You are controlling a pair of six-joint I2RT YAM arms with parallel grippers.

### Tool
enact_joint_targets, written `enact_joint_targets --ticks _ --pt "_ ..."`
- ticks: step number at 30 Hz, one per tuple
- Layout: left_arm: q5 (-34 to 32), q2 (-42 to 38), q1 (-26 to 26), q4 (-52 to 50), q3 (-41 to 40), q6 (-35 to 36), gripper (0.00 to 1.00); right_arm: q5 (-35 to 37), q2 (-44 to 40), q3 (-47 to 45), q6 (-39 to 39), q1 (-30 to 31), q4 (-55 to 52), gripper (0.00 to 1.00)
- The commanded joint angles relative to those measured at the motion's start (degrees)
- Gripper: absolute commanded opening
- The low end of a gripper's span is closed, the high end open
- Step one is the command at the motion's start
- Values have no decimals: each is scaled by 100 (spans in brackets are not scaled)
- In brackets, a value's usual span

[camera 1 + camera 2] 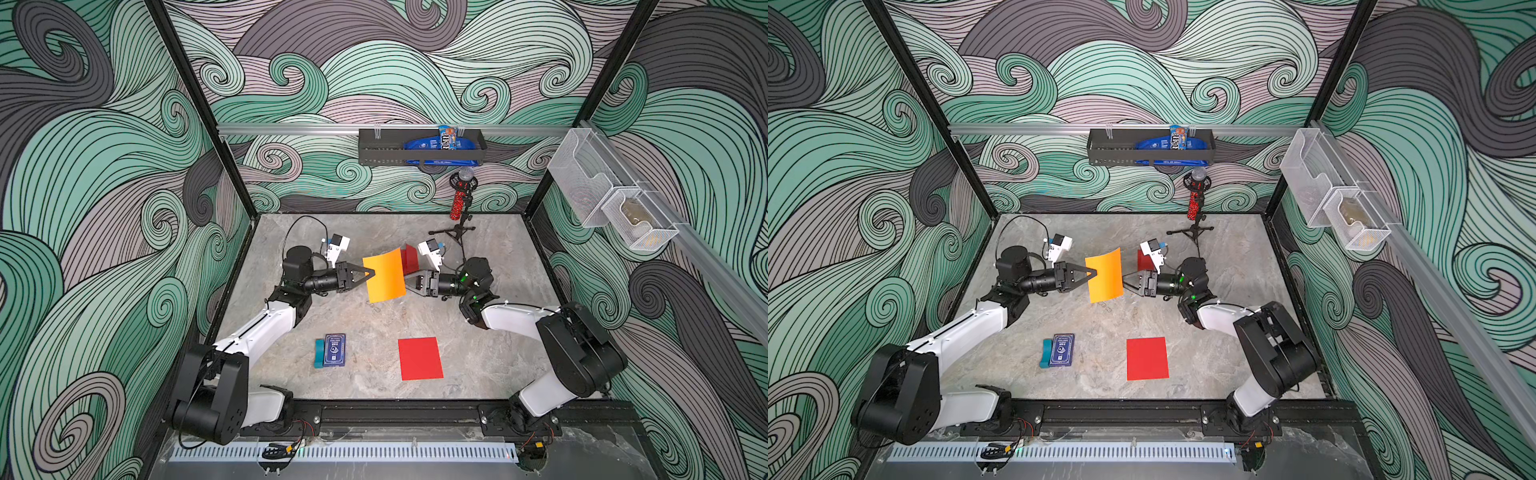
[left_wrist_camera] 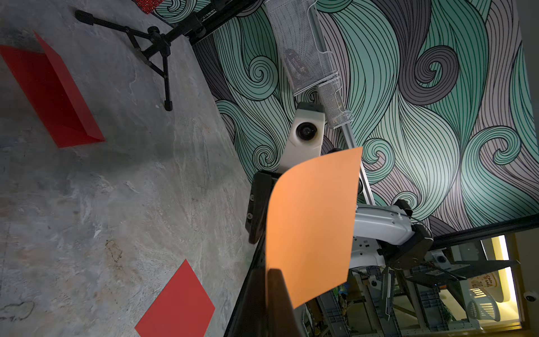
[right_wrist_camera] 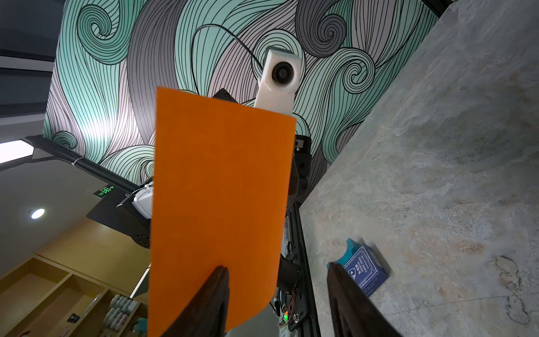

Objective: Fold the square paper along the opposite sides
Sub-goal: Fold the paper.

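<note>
orange paper (image 1: 384, 276) pinched aloft by left end effector (image 1: 371, 273)
right end effector (image 3: 276, 267) gapes wide; should clamp the free edge squarely

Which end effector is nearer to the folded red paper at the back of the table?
Right. The right end effector sits just in front of the folded red paper; the left end effector is across the orange paper from it.
</note>
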Motion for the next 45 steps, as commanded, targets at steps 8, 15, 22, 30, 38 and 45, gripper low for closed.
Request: enact_joint_targets --ticks 8,15,22,30,38,45 --pt "-19 -74 25 -121 67 221 0 165 -81 444 -548 213 -863 66" --pt "-72 -135 25 -284 101 390 0 210 -229 517 -868 44 -1554 67" --pt "-133 -130 25 -399 70 525 0 332 -408 592 -999 22 -1746 70" --pt "-177 -164 25 -498 77 606 0 345 -387 679 -941 89 -1720 70" --pt "-186 -154 25 -505 74 615 0 363 -361 707 -755 288 -1475 73" --pt "-169 -170 25 -512 88 591 0 412 -210 861 -1031 517 -1764 75"
